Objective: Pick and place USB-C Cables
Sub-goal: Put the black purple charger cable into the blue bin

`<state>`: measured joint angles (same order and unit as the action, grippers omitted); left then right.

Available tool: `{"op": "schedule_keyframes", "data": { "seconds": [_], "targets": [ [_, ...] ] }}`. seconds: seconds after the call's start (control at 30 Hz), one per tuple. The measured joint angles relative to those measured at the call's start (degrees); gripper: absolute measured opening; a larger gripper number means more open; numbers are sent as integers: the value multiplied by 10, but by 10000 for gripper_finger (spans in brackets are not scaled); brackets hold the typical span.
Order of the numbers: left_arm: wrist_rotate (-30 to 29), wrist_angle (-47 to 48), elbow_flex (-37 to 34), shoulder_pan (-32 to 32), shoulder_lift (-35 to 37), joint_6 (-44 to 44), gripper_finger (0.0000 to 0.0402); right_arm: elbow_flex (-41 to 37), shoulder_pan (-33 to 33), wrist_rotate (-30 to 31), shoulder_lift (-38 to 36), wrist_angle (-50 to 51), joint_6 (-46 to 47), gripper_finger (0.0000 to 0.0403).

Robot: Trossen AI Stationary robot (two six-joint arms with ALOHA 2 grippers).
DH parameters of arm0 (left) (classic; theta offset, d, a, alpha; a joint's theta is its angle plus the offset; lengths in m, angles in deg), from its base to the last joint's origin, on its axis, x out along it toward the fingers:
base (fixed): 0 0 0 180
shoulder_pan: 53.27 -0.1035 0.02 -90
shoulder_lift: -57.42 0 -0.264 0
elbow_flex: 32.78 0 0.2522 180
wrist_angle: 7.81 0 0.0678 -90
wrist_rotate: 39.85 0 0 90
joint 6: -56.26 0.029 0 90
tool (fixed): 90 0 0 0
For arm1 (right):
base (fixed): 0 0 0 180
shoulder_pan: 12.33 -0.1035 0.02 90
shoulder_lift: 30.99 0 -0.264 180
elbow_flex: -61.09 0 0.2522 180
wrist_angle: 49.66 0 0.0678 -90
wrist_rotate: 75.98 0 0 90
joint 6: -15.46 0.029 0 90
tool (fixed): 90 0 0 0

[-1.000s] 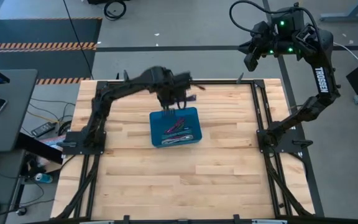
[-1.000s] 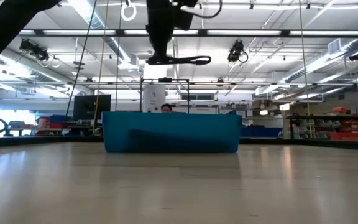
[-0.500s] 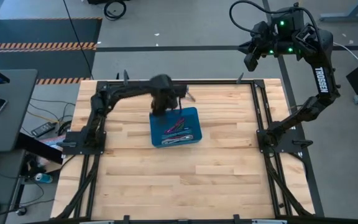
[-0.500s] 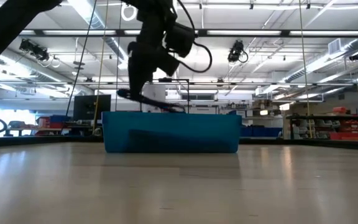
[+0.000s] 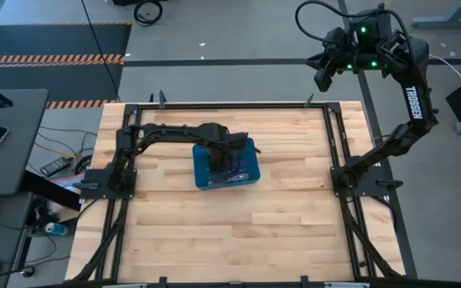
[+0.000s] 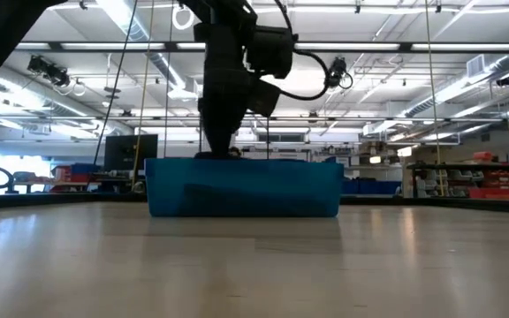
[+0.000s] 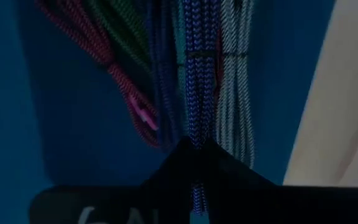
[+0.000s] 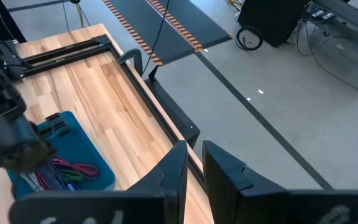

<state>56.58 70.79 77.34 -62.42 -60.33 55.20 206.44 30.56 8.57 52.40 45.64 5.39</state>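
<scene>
The blue bin (image 5: 201, 181) stands mid-table; its wall (image 6: 244, 190) hides its inside in the low view. Several folded cables lie on its floor: magenta (image 7: 114, 68), green (image 7: 126, 31), grey (image 7: 235, 93). My left gripper (image 7: 191, 149) reaches down into the bin (image 5: 229, 158), shut on the blue-purple cable (image 7: 194, 81). My right gripper (image 8: 194, 163) hangs high beyond the table's far right corner (image 5: 324, 74), open by a narrow gap and holding nothing. My left gripper pinches the blue-purple cable bundle (image 7: 194, 134) between its two fingers, coming from above and pointing down into the bin. The bundle runs on past both sides of the fingertips. Its longer part stretches out among the other cables over the bin floor; whether it rests there I cannot tell.
Black frame rails (image 5: 214, 105) run along the table's far, left and right edges. Bare wood (image 5: 230, 232) spreads between the bin and the near edge. Beyond the table lie a grey floor and striped mats (image 8: 166, 25).
My left gripper has come from above the bin's far edge toward the near edge and down into the bin, staying shut on the cable. The cable was held level above the bin, then tilted, and now sits below the bin's rim among the others.
</scene>
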Motion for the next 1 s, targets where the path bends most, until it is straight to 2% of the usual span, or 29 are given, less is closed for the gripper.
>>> {"op": "schedule_keyframes", "data": {
  "seconds": [0.37,0.67,0.8,1.0],
  "targets": [
    [-7,-27,-4,47,0,-58,17,0,0,0,0,0,0,55],
    [-44,-64,-76,28,0,-71,17,0,0,-1,0,1,0,55],
    [-55,-64,-67,6,2,-69,17,0,0,-1,0,7,0,55],
    [-58,-65,-12,-8,18,-43,17,0,0,-2,0,8,-1,55]
  ]
}}
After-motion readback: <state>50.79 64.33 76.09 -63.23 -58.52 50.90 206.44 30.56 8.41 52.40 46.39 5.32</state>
